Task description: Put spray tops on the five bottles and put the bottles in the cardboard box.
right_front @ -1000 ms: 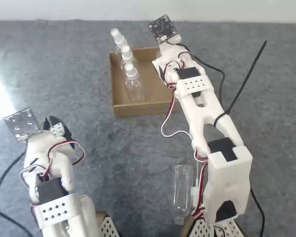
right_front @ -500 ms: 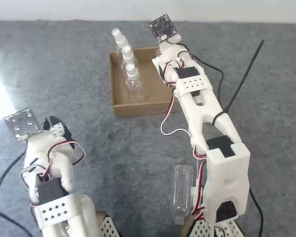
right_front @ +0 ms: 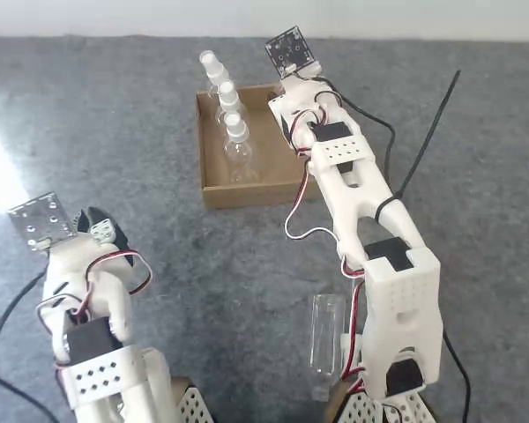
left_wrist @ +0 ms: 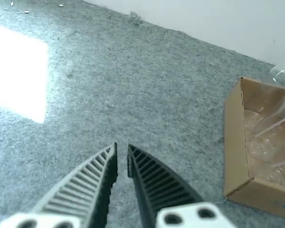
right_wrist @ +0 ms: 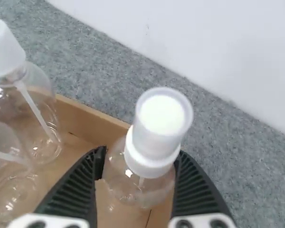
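A cardboard box [right_front: 213, 187] sits at the far middle of the table. Three clear bottles with spray tops [right_front: 236, 137] stand in a row along its left side. My right arm [right_front: 353, 176] stretches over the box's right part. In the right wrist view my right gripper [right_wrist: 140, 155] is shut on a fourth bottle with a white spray top [right_wrist: 159, 118], upright above the box's far wall [right_wrist: 85, 121]. A clear bottle without a top [right_front: 327, 339] lies beside the right arm's base. My left gripper [left_wrist: 122, 148] is shut and empty over bare table at the near left.
Grey carpet-like table surface [right_front: 159, 106] surrounds the box. A white wall runs along the far edge. The box's near corner [left_wrist: 235, 137] appears to the side in the left wrist view. A black cable [right_front: 428, 141] hangs off the right arm.
The right arm has shifted slightly to the left over the box with the bottle in its gripper. The left arm has not moved.
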### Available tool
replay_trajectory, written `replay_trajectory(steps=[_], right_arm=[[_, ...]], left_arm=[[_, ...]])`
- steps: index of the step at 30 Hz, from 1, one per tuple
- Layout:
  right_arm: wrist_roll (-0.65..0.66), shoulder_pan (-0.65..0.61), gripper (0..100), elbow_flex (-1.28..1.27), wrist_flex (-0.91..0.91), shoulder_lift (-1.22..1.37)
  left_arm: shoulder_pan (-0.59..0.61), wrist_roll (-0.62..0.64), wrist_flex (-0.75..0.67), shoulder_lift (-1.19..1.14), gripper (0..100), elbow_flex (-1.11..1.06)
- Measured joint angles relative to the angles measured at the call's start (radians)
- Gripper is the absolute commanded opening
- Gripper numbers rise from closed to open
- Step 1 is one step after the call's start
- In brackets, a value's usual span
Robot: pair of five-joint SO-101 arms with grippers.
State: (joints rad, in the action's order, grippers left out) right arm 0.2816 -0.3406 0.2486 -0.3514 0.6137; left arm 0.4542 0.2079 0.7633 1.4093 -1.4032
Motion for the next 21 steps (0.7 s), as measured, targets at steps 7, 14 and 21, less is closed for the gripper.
replay_trajectory(steps=[7, 14, 21], right_arm=[[0.0, 0.0, 3.2, 0.0, 0.0, 0.0], [0.0, 0.003, 3.2, 0.002, 0.003, 0.015], [0.0, 0.003, 3.3, 0.002, 0.003, 0.015]], left_arm=[[0.0, 0.0, 0.0, 0.0, 4, 0.0], [0.0, 0.0, 0.0, 0.0, 4, 0.0], [0.0, 0.0, 0.0, 0.0, 4, 0.0]])
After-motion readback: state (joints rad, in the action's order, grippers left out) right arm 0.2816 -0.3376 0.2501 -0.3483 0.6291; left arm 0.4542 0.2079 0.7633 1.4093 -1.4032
